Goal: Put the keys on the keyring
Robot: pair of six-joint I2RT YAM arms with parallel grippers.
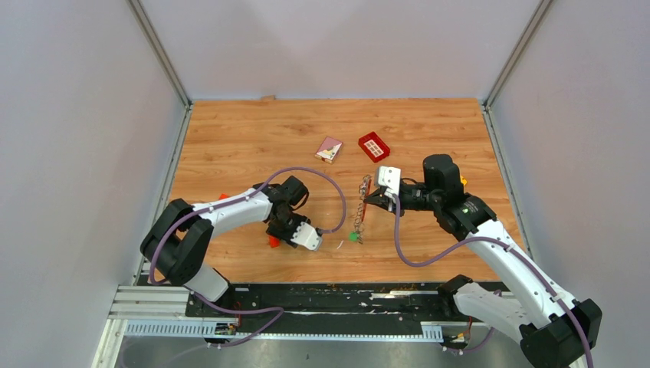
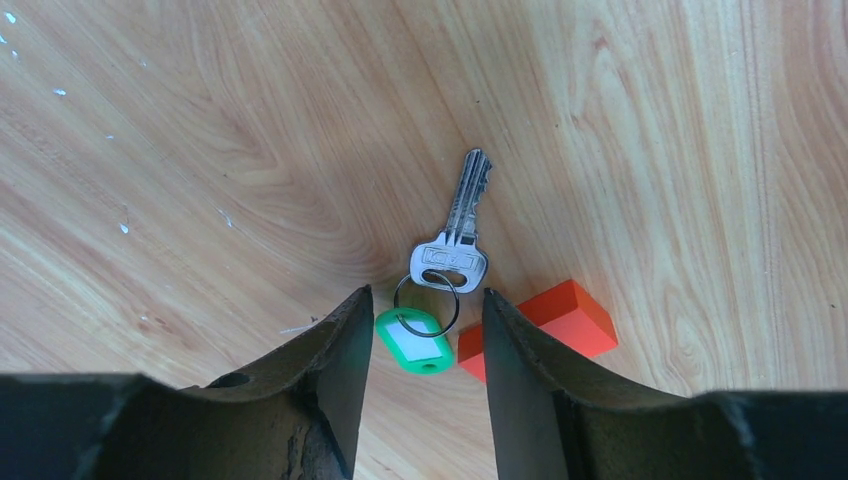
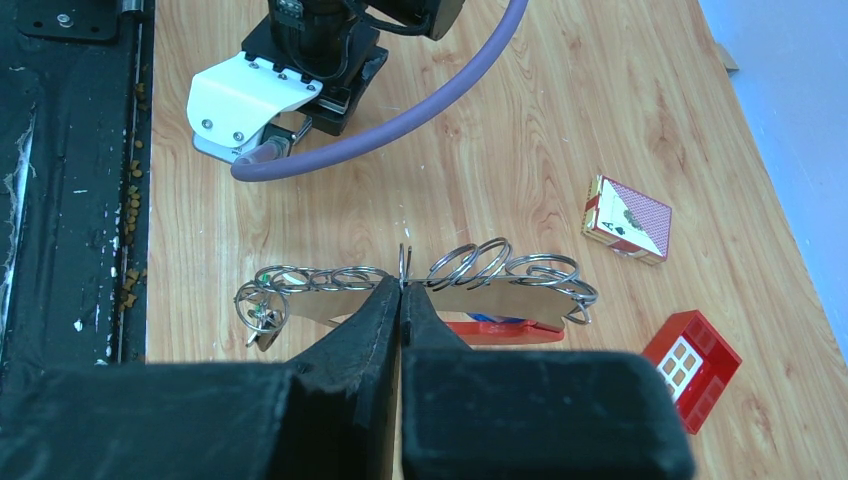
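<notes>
A silver key lies flat on the wood, joined by a small ring to a green tag. My left gripper stands open just above it, and the tag lies between the fingers without touching either one. In the top view the left gripper hides this key. The keyring, a strip of linked wire rings with a red arc piece below it, is held up off the table. My right gripper is shut on one of its rings. Another green-headed key hangs at the chain's lower end.
A small red block lies right beside the left gripper's right finger. Farther back on the table are a playing-card box and a red gridded tray. Grey walls enclose the table on three sides.
</notes>
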